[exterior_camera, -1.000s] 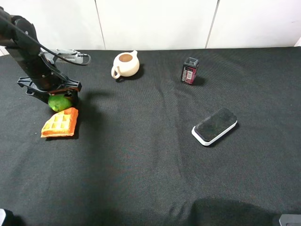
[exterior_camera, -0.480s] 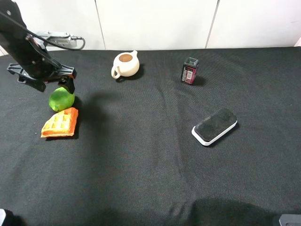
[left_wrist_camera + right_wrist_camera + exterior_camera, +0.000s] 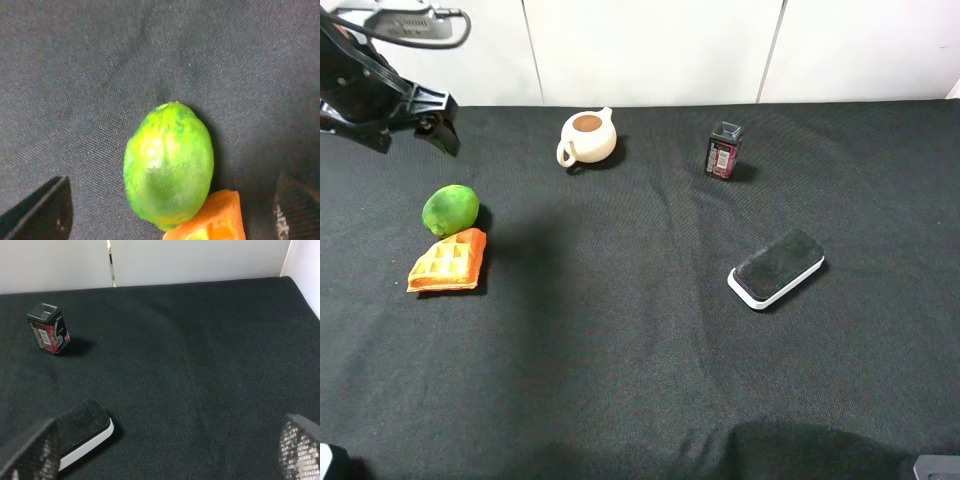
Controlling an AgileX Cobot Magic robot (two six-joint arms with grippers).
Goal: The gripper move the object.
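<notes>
In the high exterior view the left tool [image 3: 395, 120] hangs in the upper left of the frame, well above the black tabletop [image 3: 650, 330], its dark fingers spread wide and holding nothing. The lime [image 3: 450, 209] lies free on the cloth at mid-left, below the tool and apart from it, its lower edge touching the orange waffle piece [image 3: 447, 262] — judging by that, the lime rests where it was meant to go, snug against the waffle. Further right stand the cream teapot [image 3: 587, 137], a small dark jar [image 3: 724, 149] and a black-and-white eraser block [image 3: 776, 268], all well apart from the lime. The left wrist view looks straight down on the lime [image 3: 168, 165] in the centre, the waffle corner [image 3: 210, 220] at the bottom edge against it, and the two fingertips [image 3: 42, 210] far out at the lower corners, clear of the fruit. The right wrist view shows the jar [image 3: 48, 328] upper left, the eraser block [image 3: 82, 432] lower left, and the right tool's fingertips [image 3: 27, 452] set wide at the lower corners — empty, idle, likely parked out of the way
</notes>
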